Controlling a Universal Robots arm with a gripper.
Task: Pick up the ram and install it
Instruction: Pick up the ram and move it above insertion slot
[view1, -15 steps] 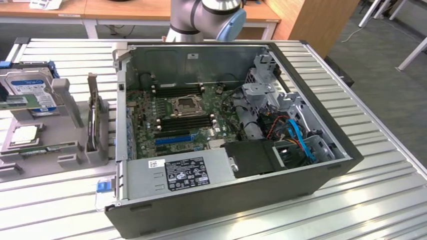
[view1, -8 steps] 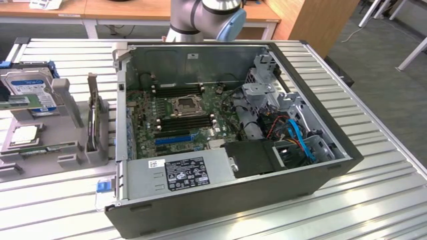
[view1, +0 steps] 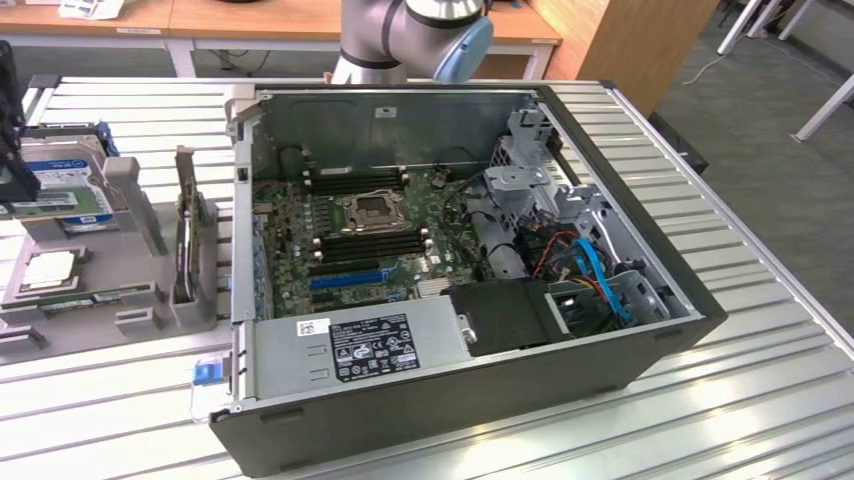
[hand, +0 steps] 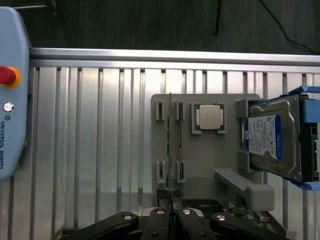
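One ram stands on edge in a grey fixture (hand: 205, 160). The second ram (hand: 179, 142) is held in my gripper, above it. In the exterior view they show as two thin green strips at the left. My gripper (hand: 170, 214) hovers high over the near end of the fixture. Its dark fingers are shut on the ram between them. The open computer case (view1: 641, 330) holds the motherboard with long black slots (view1: 360, 245).
A silver CPU (hand: 210, 117) and a blue-labelled hard drive (hand: 272, 140) sit on the same fixture. An upright green card (view1: 187, 230) stands between the fixture and the case. A pendant with a red button (hand: 7, 75) lies on the slatted table (hand: 90, 150).
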